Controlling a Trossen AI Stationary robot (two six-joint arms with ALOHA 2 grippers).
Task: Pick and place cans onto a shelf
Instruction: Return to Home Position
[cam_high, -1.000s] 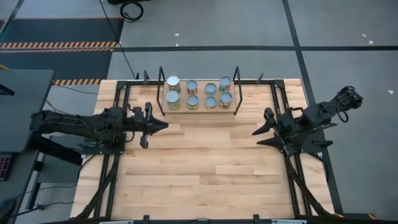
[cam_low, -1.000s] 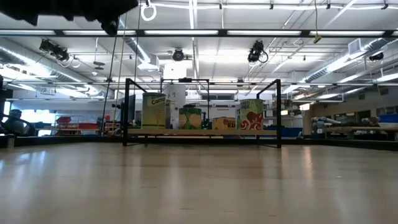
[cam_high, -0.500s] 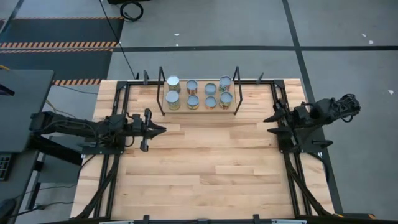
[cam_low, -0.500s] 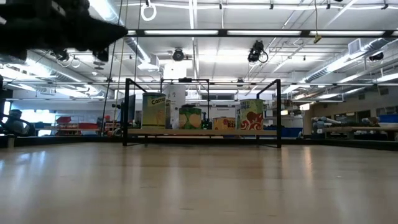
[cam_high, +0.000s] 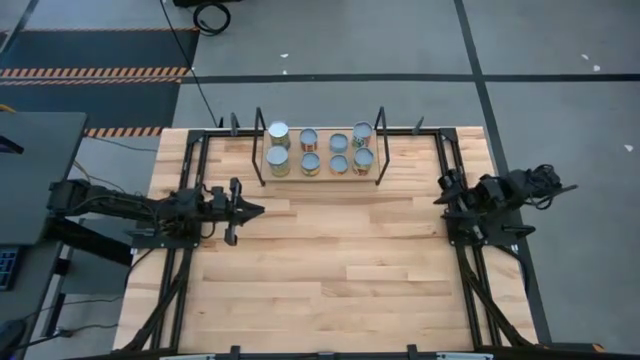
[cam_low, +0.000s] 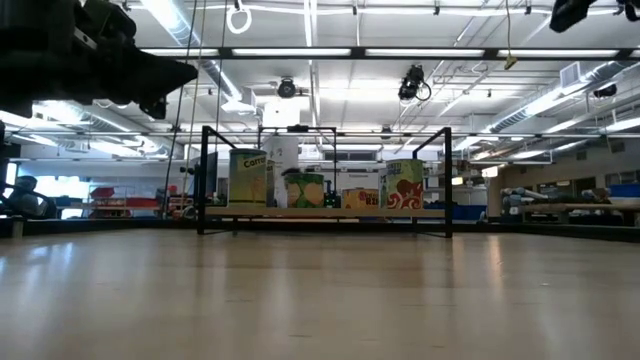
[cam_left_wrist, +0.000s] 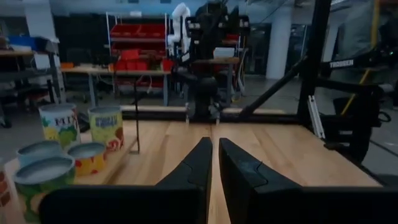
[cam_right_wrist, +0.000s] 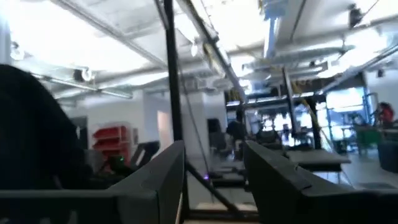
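Note:
Eight cans (cam_high: 320, 150) stand upright in two rows on the light board of the black wire shelf (cam_high: 260, 150) at the table's far edge. They also show in the low view (cam_low: 248, 178) and in the left wrist view (cam_left_wrist: 62, 149). My left gripper (cam_high: 260, 208) is shut and empty above the table's left part, near-left of the shelf, pointing toward the table's right; its shut fingers show in the left wrist view (cam_left_wrist: 215, 144). My right gripper (cam_high: 443, 186) is open and empty at the table's right edge, tipped upward toward the ceiling (cam_right_wrist: 214, 152).
Black arm-mount rails (cam_high: 190, 170) run along the table's left and right (cam_high: 470, 270) sides. The bare wooden tabletop (cam_high: 330, 260) stretches from the shelf to the near edge. The right arm's mount (cam_left_wrist: 205, 62) stands across the table in the left wrist view.
My left gripper has drawn back a little toward the table's left edge and sunk lower. My right gripper has drawn back a little toward the table's right edge, over its mount. The cans have stayed in place on the shelf.

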